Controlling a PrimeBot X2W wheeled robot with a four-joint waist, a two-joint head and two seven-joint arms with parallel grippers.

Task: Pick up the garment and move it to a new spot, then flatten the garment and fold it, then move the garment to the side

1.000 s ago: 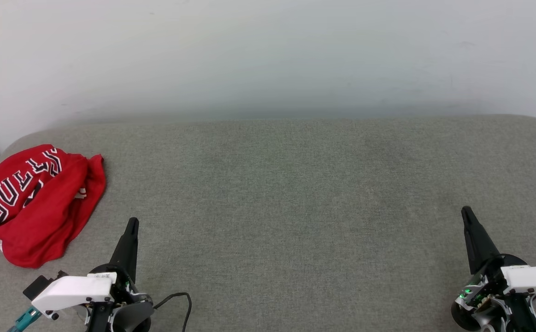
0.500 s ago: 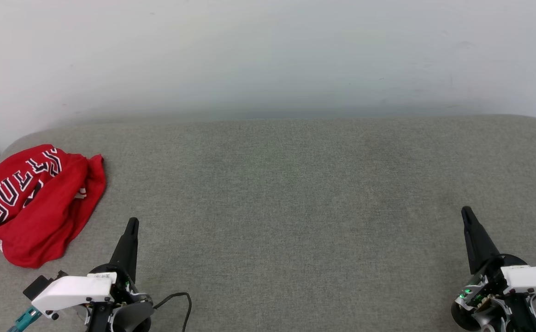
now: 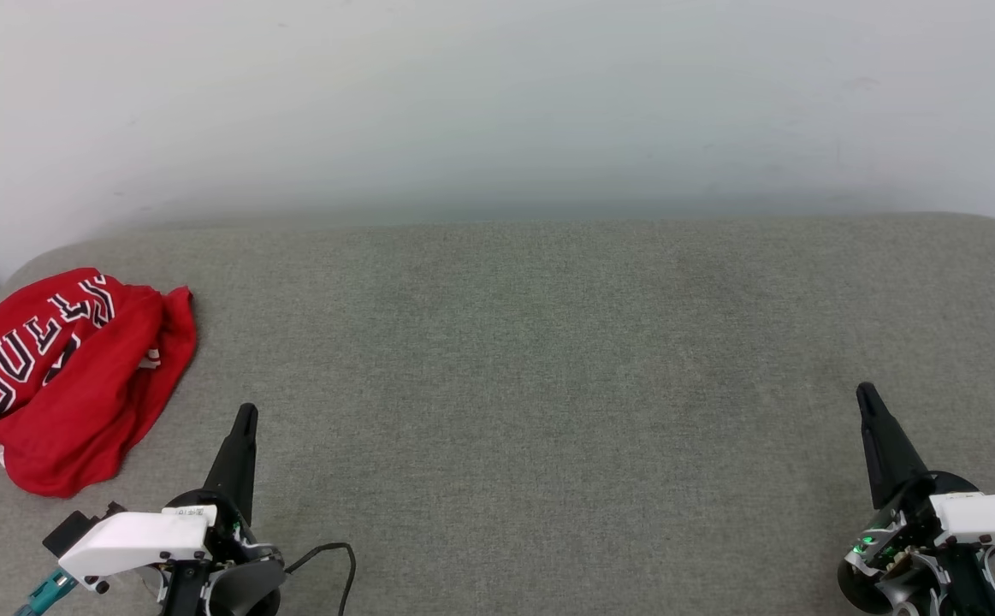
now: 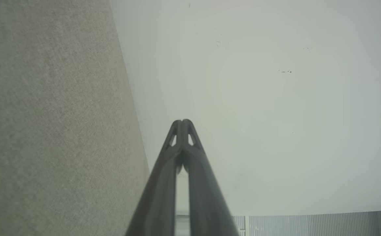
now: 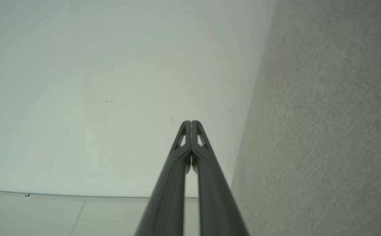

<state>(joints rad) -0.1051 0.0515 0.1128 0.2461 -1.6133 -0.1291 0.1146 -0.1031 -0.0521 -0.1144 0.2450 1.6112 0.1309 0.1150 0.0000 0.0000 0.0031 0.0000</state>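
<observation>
Garment (image 3: 61, 376): red, crumpled, far left on gray counter (image 3: 548, 359).
Left tool (image 3: 245, 413), right tool (image 3: 863, 392): pressed closed, empty, clear of it.

One word can be read: "BULLS" is printed on the garment (image 3: 69, 376), a red shirt that is seen crumpled at the left edge of the head view. The word is written in black-and-white capital letters, and it is set in a line that rises toward the upper right. The last letter is partly bent by a fold of the cloth. A small white sticker (image 3: 195, 512) is placed on the body of the left gripper (image 3: 245, 412), but its marks are too small to be read.
</observation>
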